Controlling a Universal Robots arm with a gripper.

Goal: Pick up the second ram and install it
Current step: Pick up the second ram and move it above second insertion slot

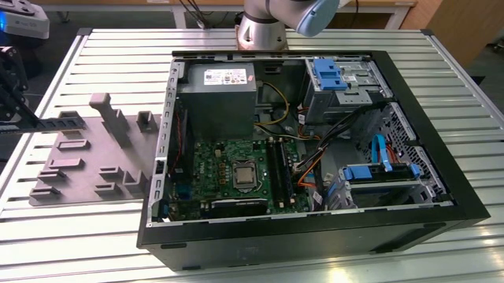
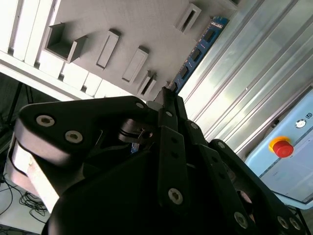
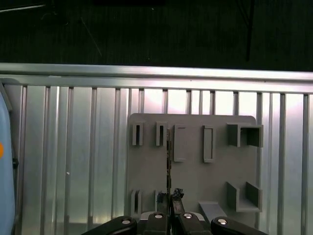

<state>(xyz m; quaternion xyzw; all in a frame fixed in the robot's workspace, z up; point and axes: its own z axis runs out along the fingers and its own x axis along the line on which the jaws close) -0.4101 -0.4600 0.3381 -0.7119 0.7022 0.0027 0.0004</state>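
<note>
Over gray tray (image 1: 88, 158), claw (image 2: 168, 93) w/ second ram (image 2: 198, 51) clamped

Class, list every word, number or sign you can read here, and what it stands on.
Nothing reads clearly enough to quote.
Power supply label: print too small.
Motherboard: markings too small.
Ram in the gripper: no legible print.
Pale box by the red button: marks blurred.

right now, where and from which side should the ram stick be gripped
Pinch its two flat faces near the middle, coming down from above onto its long edge: the second ram is a thin flat board, so only the faces give purchase. The end effector appears clamped that way.
</note>
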